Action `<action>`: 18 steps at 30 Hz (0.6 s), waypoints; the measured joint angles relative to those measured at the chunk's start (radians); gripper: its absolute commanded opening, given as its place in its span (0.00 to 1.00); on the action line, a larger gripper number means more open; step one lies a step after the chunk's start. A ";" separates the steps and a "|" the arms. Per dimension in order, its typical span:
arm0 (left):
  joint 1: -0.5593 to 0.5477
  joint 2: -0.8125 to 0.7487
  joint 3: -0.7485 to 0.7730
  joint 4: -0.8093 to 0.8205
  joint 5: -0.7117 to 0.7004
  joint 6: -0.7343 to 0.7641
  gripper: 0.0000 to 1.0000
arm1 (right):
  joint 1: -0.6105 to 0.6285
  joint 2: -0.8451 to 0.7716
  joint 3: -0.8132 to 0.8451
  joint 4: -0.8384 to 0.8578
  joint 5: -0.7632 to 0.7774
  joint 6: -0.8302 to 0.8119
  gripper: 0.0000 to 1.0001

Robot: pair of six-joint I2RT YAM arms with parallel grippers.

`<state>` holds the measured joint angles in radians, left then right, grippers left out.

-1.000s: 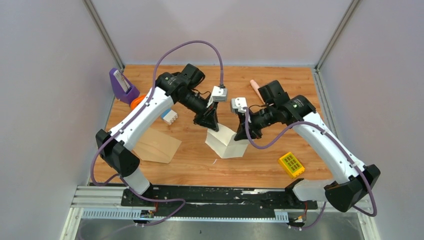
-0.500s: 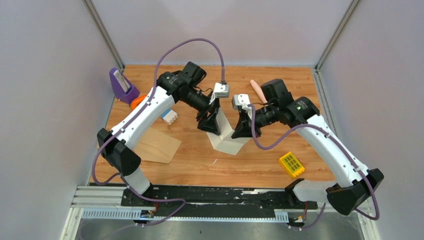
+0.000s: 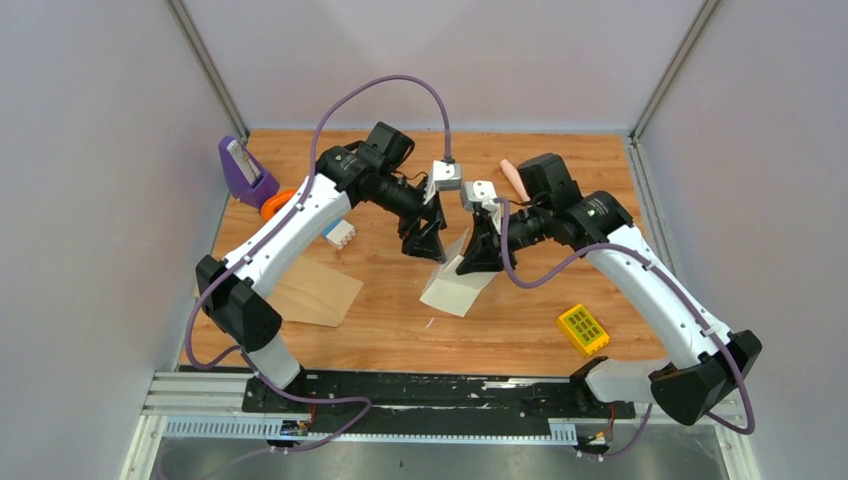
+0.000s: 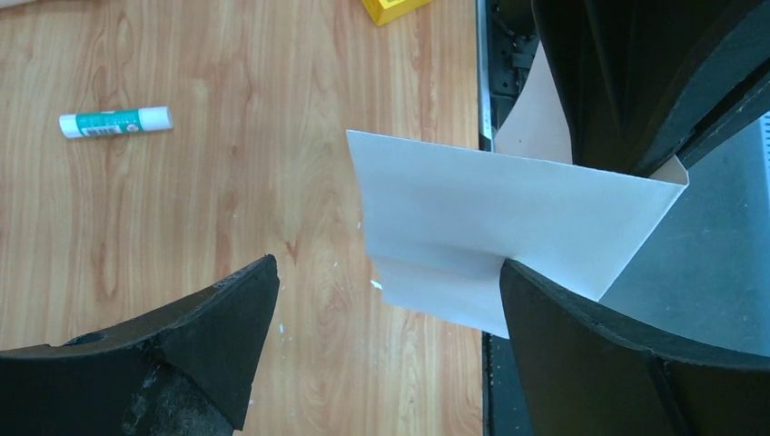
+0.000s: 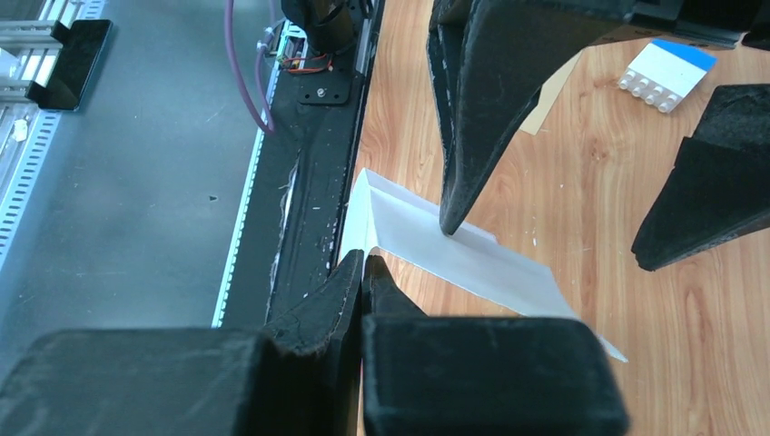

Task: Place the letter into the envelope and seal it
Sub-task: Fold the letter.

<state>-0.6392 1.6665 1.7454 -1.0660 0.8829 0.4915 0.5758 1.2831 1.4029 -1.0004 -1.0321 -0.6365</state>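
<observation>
The left pincer (image 3: 427, 250) has sprung wide, releasing the letter (image 3: 455, 291), which now stands between its spread fingers. The right pincer (image 3: 478, 264) stays clenched on the sheet's edge, holding it tilted over mid-worktop (image 3: 400, 335). The envelope (image 3: 315, 292) lies unmoved, near left.

Work cell from above. A warm brown wood-grain tabletop (image 3: 400, 335) is enclosed by a back wall (image 3: 440, 60), a left wall (image 3: 90, 200) and a right wall (image 3: 760, 180), all plain pale grey-lilac panels. A silver metal left corner post (image 3: 207, 65) and right corner post (image 3: 675, 65) mark the rear joints. Along the near edge lie a black mounting rail (image 3: 440, 395), a slotted aluminium rail (image 3: 210, 427) and a dull grey metal ledge (image 3: 450, 462). Lighting is even, with soft shadows.
</observation>
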 measured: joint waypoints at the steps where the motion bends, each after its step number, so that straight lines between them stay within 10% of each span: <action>1: 0.000 0.000 0.000 0.005 -0.003 -0.003 1.00 | 0.000 0.001 0.000 0.005 0.001 0.006 0.00; 18: 0.017 -0.034 0.000 0.000 -0.014 -0.003 1.00 | -0.003 -0.025 -0.057 0.181 0.102 0.131 0.00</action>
<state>-0.6224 1.6325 1.7458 -1.0664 0.8684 0.4885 0.5732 1.2579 1.3457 -0.8192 -0.9302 -0.5056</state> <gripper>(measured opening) 0.998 0.011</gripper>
